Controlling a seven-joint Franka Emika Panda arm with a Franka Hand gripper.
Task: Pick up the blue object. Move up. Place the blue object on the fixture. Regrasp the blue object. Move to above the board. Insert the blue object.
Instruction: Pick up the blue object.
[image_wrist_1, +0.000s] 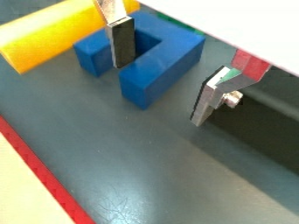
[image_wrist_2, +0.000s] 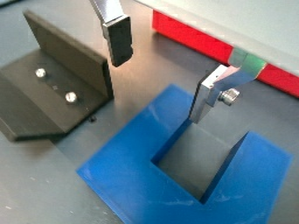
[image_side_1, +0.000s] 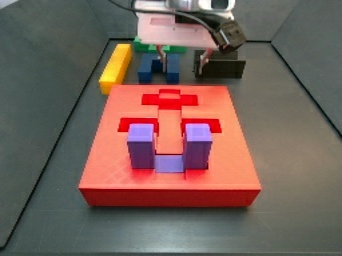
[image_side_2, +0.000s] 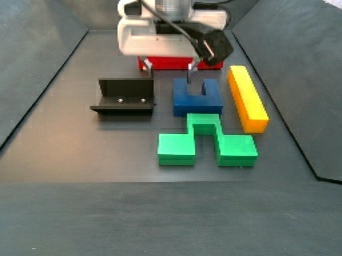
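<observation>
Gripper poised over the blue object, jaws apart

Board (image_side_1: 170, 140), red and by far the largest thing, serves as landmark: it lies flat on the dark floor with a cross-shaped recess in its top and a purple U-shaped block (image_side_1: 168, 146) standing on its near part. Beyond the board's far edge, in a side view, a long yellow bar (image_side_1: 118, 66) lies off its far left corner and the black fixture (image_side_1: 223, 68) off its far right corner. A green block (image_side_2: 205, 140) shows in a side view, just in front of the blue object.

Between bar and fixture, just past the board's far edge, sits the blue object (image_side_2: 198, 96), resting on the floor with its notch open. Gripper (image_wrist_2: 173, 68) hangs directly above it with its fingers (image_wrist_1: 121, 42) spread wide, straddling one prong in a wrist view; nothing is clamped between the pads.
</observation>
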